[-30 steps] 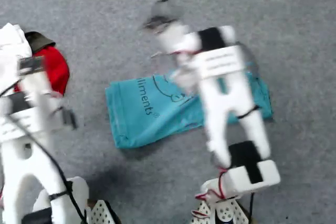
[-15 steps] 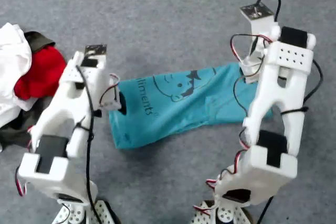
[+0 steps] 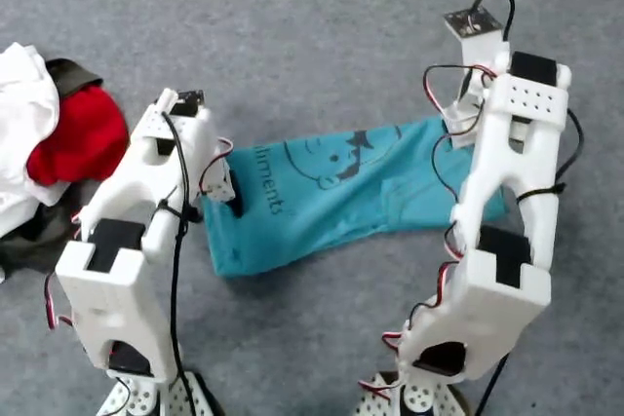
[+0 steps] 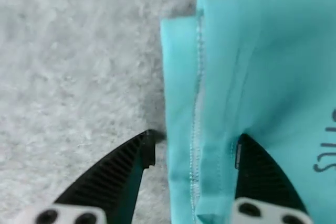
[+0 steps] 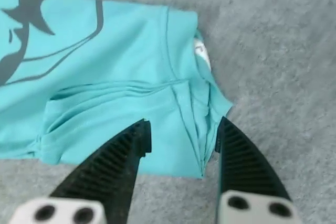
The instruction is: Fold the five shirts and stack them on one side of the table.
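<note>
Folded teal shirt (image 3: 341,197) at centre of table (image 3: 322,56). Left gripper (image 4: 195,139) spread wide, straddling its 9 o'clock hem; right gripper (image 5: 184,124) wide over 3 o'clock collar end. Shirt pile (image 3: 58,143) at table's 9 o'clock

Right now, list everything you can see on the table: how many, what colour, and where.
teal shirt: one, teal with dark print, folded into a long strip, lying mid-table between the two arms
white shirt: one, white, crumpled in the pile at the table's edge on the left arm's side
red shirt: one, red, in the same pile, beside the white one
dark cloth: count unclear, dark, showing from under the pile
table: one, grey, fuzzy surface
left end effector: one, black, open, astride the shirt's hem end
right end effector: one, black, open, over the shirt's collar end
</note>
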